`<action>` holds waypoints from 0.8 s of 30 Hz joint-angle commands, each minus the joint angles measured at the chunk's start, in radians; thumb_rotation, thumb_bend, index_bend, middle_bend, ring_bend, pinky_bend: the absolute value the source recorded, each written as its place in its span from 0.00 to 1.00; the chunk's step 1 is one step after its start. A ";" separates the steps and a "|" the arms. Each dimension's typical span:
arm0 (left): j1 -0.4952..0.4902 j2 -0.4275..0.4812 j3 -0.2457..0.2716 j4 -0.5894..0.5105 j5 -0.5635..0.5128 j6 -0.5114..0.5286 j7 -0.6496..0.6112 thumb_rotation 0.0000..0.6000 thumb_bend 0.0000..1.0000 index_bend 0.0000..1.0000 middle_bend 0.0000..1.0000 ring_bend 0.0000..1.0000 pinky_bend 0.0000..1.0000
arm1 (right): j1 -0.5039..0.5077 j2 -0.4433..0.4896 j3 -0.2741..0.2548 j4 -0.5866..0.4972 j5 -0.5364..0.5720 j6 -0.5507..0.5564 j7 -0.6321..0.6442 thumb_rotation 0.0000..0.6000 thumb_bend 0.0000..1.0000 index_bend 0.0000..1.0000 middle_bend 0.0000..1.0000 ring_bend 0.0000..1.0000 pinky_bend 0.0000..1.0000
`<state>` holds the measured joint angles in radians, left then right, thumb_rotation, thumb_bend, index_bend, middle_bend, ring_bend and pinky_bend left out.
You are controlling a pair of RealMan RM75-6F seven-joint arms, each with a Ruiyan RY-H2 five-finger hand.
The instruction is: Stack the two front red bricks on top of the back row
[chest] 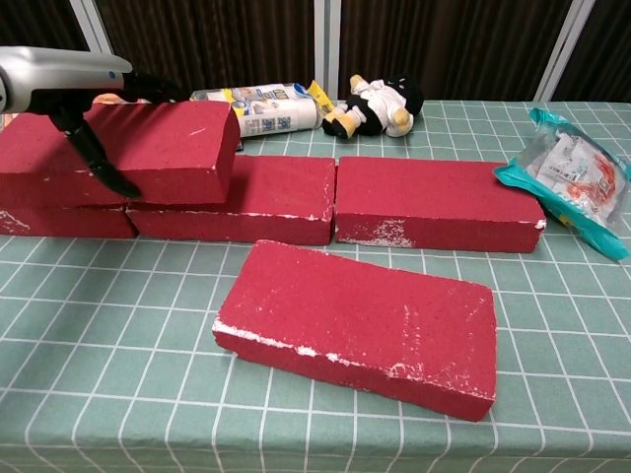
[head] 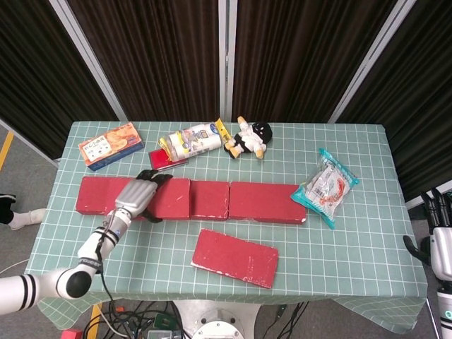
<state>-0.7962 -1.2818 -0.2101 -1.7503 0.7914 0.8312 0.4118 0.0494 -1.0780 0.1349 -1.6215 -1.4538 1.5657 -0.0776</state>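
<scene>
Holding one red brick point(chest: 123, 150) tight in the left hand point(head: 138, 195), fingers wrapped over its top and front. Sitting over the back row point(chest: 434, 202) now, right across the seam between the left and middle bricks there. Looks close to flat, but hard to tell if fully resting or just above. Best to lower it slow and level, so no corner bumps first. Good to line its long edge up with the bricks below, not poking out the front. Better to keep clear of the snack tube point(chest: 258, 111) and the toy doll point(chest: 375, 105) just behind the row. Then let the fingers go gently and lift straight up, so no dragging it off. Second front brick point(chest: 360, 326) lying slanted on the green desk point(chest: 552, 394), near the front, not yet picked up. Needs straightening when grabbed. Right hand point(head: 439, 244) off past the desk edge, holding nothing, fingers pointing forward and a little apart.
</scene>
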 commanded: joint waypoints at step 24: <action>-0.146 -0.070 0.052 0.211 -0.054 -0.154 -0.098 1.00 0.06 0.13 0.17 0.00 0.00 | 0.002 0.002 0.000 -0.007 0.029 -0.022 -0.019 1.00 0.17 0.00 0.00 0.00 0.00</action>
<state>-0.9403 -1.3499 -0.1606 -1.5415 0.7354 0.6787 0.3180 0.0515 -1.0763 0.1352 -1.6287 -1.4251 1.5434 -0.0965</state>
